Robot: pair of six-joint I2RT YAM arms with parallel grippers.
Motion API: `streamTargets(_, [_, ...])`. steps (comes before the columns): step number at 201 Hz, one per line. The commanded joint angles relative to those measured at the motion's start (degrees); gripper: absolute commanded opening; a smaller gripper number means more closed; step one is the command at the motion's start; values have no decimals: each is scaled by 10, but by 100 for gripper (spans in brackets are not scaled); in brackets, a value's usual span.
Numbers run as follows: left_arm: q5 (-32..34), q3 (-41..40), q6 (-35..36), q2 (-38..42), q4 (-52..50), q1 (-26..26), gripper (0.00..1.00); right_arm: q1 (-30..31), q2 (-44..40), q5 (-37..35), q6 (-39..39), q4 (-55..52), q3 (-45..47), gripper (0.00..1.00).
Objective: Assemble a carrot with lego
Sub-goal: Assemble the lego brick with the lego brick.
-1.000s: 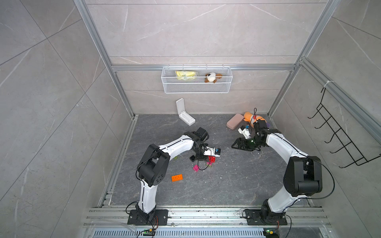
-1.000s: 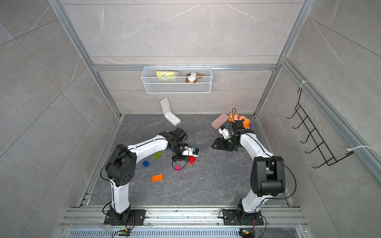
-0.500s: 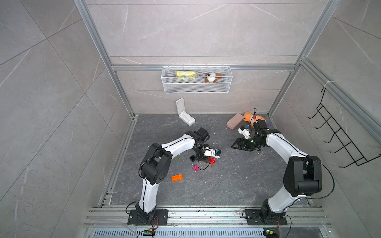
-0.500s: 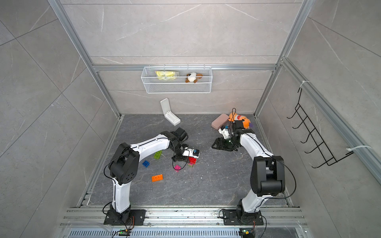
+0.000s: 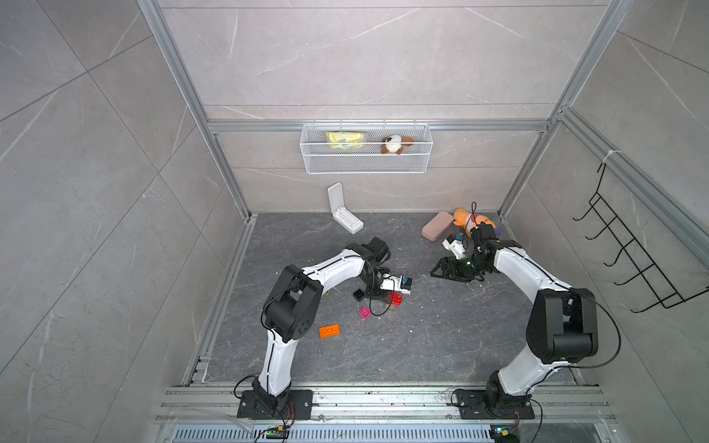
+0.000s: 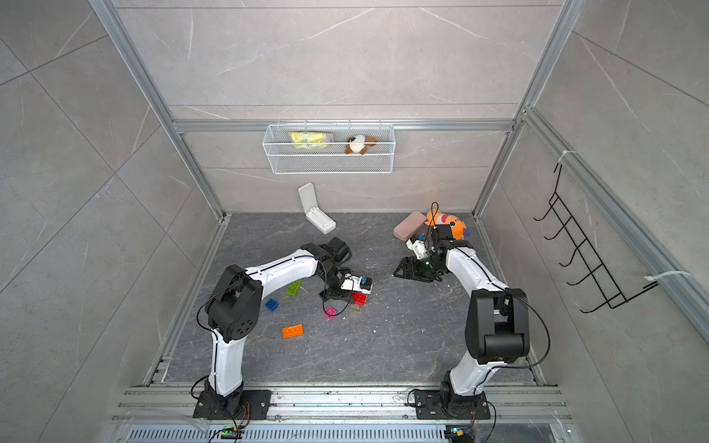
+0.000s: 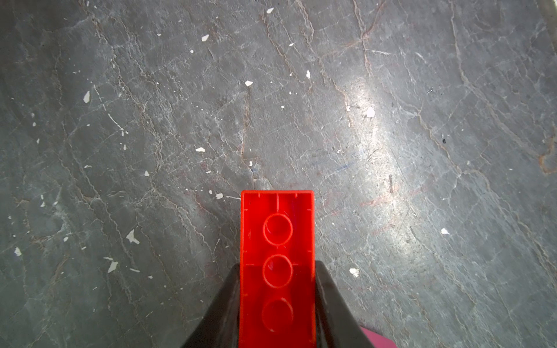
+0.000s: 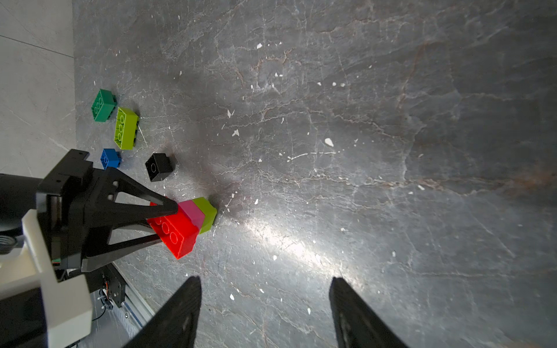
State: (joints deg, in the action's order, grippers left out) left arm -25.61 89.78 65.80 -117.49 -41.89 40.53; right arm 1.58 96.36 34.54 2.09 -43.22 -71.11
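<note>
Right wrist view: the left jaws are clamped on the red brick (image 8: 176, 236) of the short carrot (image 8: 197, 214), red, pink, then lime, its tip by the desk (image 8: 361, 150) near loose lego (image 8: 126, 128). The right jaws stand apart, empty.

Left arm (image 5: 330, 270): you have swung its elbow a little toward the right arm (image 5: 525, 272).
Left pincer (image 5: 388, 297): you have edged it slightly the same way, gripping the part-built carrot (image 5: 396, 299).
</note>
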Motion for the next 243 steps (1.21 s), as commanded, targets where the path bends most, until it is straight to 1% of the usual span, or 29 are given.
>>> streamTargets(1, [13, -15, -21, -1, 5, 2, 17, 1, 12, 4, -6, -4, 4, 71])
streamTargets(45, [29, -49, -51, 5, 38, 4, 17, 1, 15, 7, -5, -4, 2, 70])
streamTargets(84, [77, -49, -76, -6, 29, 9, 15, 1, 15, 6, -5, -5, 2, 70])
streamTargets(111, [99, -55, -91, -9, 26, 14, 14, 1, 16, 6, -6, -6, 1, 70])
streamTargets(136, [142, -44, -119, -32, 6, 23, 14, 2, 19, 7, -6, -5, 1, 70])
streamTargets(157, [157, -41, -140, -38, 4, 23, 14, 1, 20, 7, -7, -5, 0, 70])
streamTargets(180, [159, -45, -169, -16, 25, 21, 14, 2, 19, 7, -6, -7, -2, 70])
streamTargets(195, [149, -51, -184, 6, 49, 17, 15, 1, 17, 7, -5, -7, -2, 70])
streamTargets(217, [141, -52, -192, 23, 66, 15, 20, 2, 17, 8, -6, -7, -2, 70])
streamTargets(229, [137, -48, -196, 26, 70, 16, 24, 1, 17, 9, -6, -7, -3, 70])
streamTargets(243, [129, -47, -203, 31, 77, 15, 32, 1, 17, 9, -5, -7, -2, 70])
